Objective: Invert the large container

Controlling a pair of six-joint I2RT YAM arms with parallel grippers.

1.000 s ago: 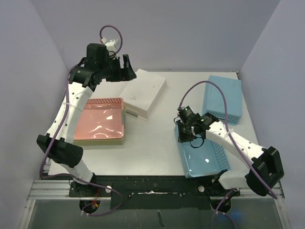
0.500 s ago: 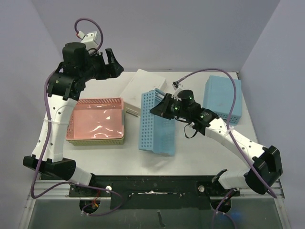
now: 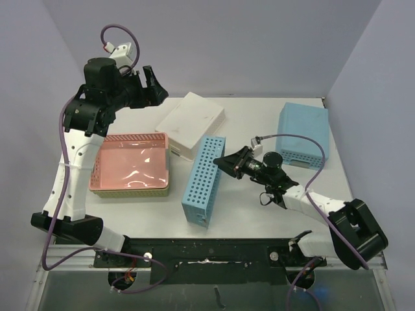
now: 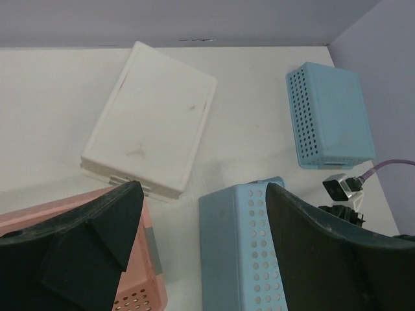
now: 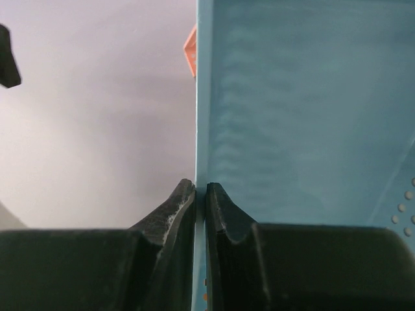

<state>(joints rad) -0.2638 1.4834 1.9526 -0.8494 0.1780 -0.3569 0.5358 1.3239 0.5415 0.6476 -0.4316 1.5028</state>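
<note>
My right gripper (image 5: 200, 192) was closed on the large blue container (image 3: 203, 180), its two jaws pinched flat against one thin side wall with no gap showing between them. I had taken it by the wall because a thin edge is what narrow fingers can clamp, and a grip there lets the wrist roll the whole tub about its lower edge.

The container stood on one long side in the middle of the table (image 3: 246, 113). Its perforated wall faced up toward the overhead camera and its open mouth faced my right arm, so I judged the turn about half done. The tub needed tipping further, toward that arm, until the mouth met the table. Balanced on edge like that, it could drop either way if the pinch slipped.

Just to the left of it sat the pink basket (image 3: 133, 165), open side up, close enough that the tub might land against it if it dropped that way. Behind lay the white box (image 3: 192, 122), and at the far right corner a small blue container (image 3: 303, 134), both bottom up and well apart from my work.

Farthest back, my left gripper (image 4: 202, 191) hung high above the table with its jaws spread wide and nothing between them, out of the way of the swinging tub.
</note>
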